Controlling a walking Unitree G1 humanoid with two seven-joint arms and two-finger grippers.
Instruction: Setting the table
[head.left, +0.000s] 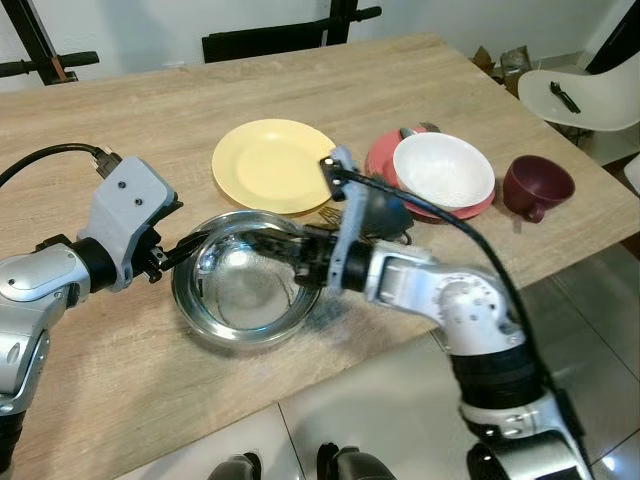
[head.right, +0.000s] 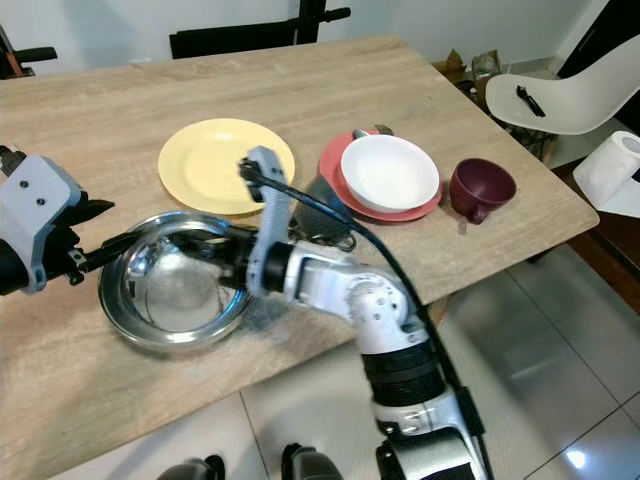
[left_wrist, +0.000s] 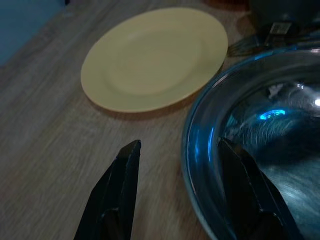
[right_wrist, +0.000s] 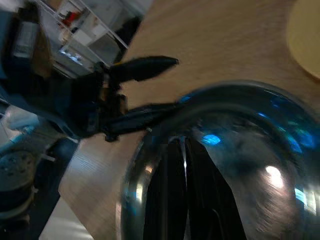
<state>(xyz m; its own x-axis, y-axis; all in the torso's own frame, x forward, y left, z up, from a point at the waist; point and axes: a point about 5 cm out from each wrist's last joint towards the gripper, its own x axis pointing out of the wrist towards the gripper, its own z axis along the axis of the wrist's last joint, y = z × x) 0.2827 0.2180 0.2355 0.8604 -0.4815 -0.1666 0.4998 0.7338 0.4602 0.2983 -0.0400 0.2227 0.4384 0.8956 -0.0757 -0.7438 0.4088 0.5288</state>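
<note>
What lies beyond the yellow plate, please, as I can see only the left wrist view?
Observer: A white bowl sits on a red plate, to the right of the yellow plate.
Operator: Is there anything further right?
Observer: A maroon cup stands just right of the red plate.
Operator: Where is the right end effector?
Observer: The right end effector is at the steel bowl's right rim, opposite the left end effector, with its fingers over the bowl.
</note>
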